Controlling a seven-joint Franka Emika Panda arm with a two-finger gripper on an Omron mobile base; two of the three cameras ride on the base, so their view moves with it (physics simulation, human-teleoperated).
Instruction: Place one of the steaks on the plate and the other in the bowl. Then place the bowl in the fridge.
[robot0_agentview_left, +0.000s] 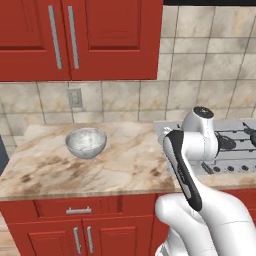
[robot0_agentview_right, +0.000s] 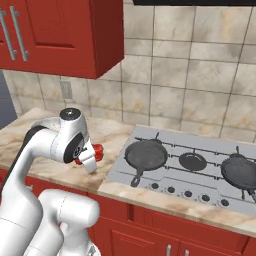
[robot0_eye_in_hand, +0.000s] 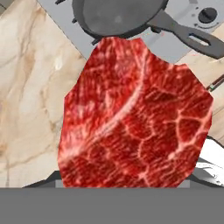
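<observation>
the bowl (robot0_agentview_left: 86, 142), grey and deep, stands empty on the marble counter (robot0_agentview_left: 125, 165). a black skillet (robot0_agentview_right: 145, 156) on the stove (robot0_agentview_right: 200, 175) is also empty. a dark-red marbled steak (robot0_eye_in_hand: 135, 118) is clamped in the gripper (robot0_agentview_right: 95, 153), above the counter beside the stove.
</observation>
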